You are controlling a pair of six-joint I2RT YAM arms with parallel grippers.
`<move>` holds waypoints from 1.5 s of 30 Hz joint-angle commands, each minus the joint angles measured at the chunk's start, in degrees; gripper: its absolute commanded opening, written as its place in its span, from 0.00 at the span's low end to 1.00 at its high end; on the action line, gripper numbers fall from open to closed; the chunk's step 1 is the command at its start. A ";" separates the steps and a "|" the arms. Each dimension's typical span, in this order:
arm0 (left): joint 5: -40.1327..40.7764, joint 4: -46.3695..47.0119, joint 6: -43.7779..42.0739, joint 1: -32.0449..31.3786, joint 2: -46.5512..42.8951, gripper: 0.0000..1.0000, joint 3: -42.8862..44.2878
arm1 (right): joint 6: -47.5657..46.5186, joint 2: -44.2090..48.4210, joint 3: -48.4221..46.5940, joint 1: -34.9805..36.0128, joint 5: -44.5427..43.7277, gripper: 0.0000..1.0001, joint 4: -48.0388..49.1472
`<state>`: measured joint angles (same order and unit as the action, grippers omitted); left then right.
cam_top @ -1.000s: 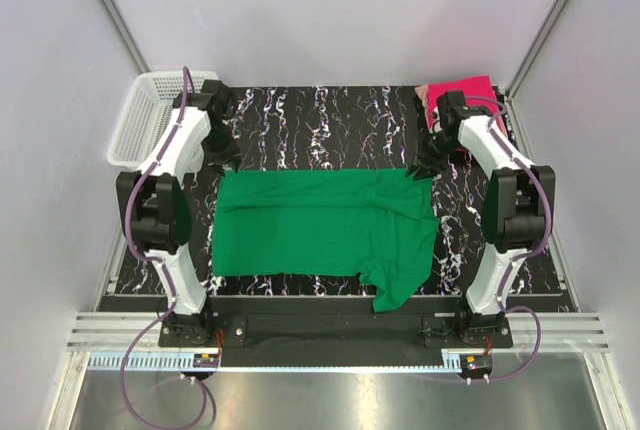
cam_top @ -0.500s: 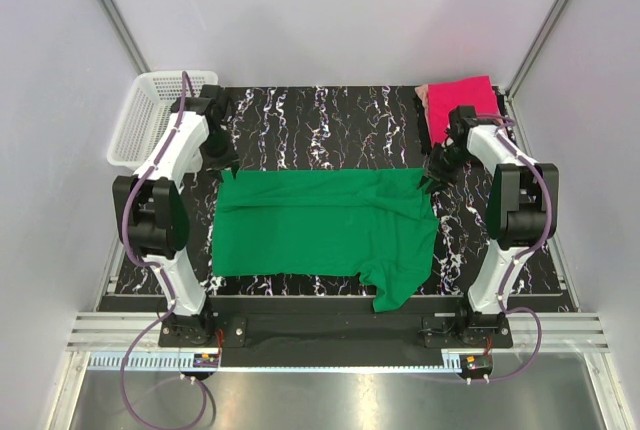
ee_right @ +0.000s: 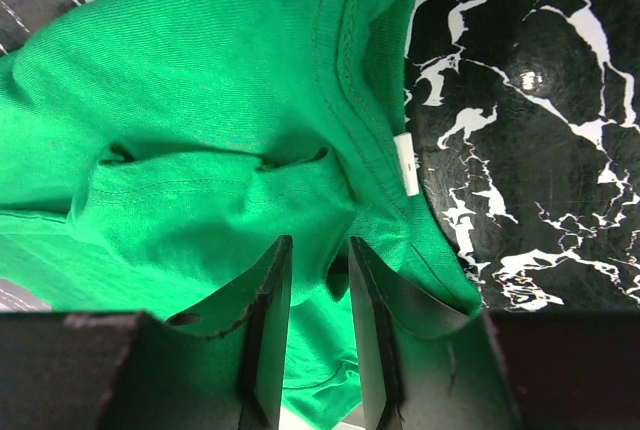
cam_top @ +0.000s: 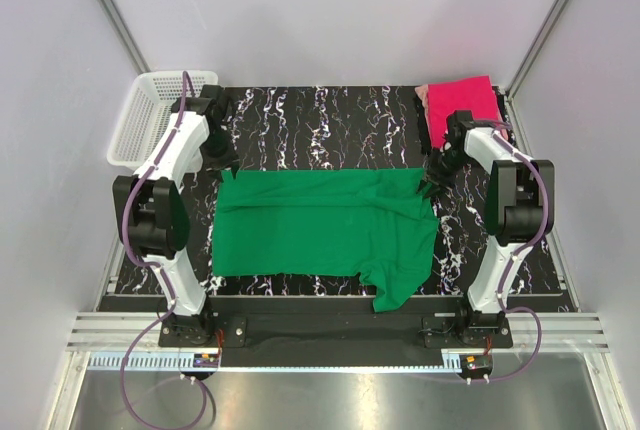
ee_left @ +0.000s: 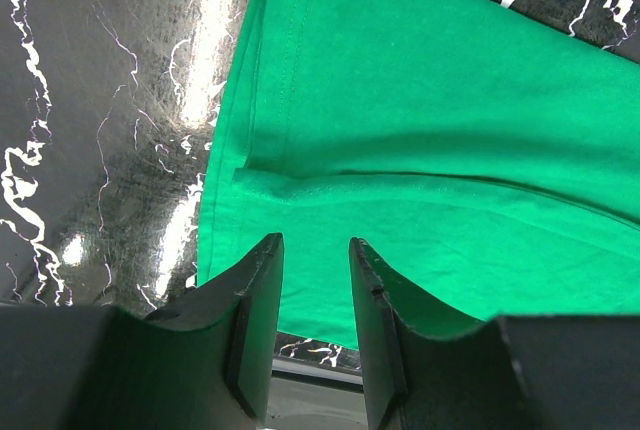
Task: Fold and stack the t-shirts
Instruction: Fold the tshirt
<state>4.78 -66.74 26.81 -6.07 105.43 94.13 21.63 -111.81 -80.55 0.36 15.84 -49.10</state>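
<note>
The green shirt (cam_top: 320, 225) lay flat on the desk (cam_top: 330, 120), its long axis left to right between the arms. The pink shirt (cam_top: 462, 100) sat folded at the far right corner. The left gripper (ee_left: 312, 242) hung over green's far left corner and the right gripper (ee_right: 318, 242) over its far right. The right was lower than the left, both with jaws narrowly parted and empty. A second earlier the right arm had covered part of the pink shirt.

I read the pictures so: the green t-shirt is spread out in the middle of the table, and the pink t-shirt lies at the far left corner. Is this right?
Not fully. The pink t-shirt lies at the far right corner, not the left, as the top external view shows. The green t-shirt is indeed spread out in the middle of the table.
</note>
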 commanded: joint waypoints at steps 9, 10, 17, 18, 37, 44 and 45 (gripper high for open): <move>0.85 0.38 -0.88 0.00 -1.45 0.36 0.79 | 0.61 -1.74 -0.30 0.25 0.42 0.36 0.32; 0.94 0.38 -0.79 0.09 -1.37 0.36 0.71 | 0.52 -2.01 -0.31 0.25 0.60 0.36 0.32; 1.20 0.47 -0.79 0.09 -1.37 0.36 0.53 | 0.61 -1.92 -0.39 0.17 1.74 0.22 0.41; 1.20 0.38 -0.70 0.09 -1.28 0.36 0.53 | 0.61 -1.75 -0.39 0.25 2.00 0.14 0.32; 0.50 2.14 -0.35 -0.44 -3.65 0.35 -3.24 | 1.58 14.94 12.87 0.43 9.47 0.00 -0.03; 0.41 2.40 0.26 -1.32 -4.70 0.35 -3.78 | 1.22 16.71 17.35 0.52 10.88 0.03 -0.64; 0.41 2.40 0.35 -1.40 -4.97 0.35 -3.78 | 1.31 16.71 17.62 0.61 10.97 0.05 -0.99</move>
<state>4.82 -65.80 26.87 -7.03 104.27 90.24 23.16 -97.12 -64.07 0.49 25.06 -49.34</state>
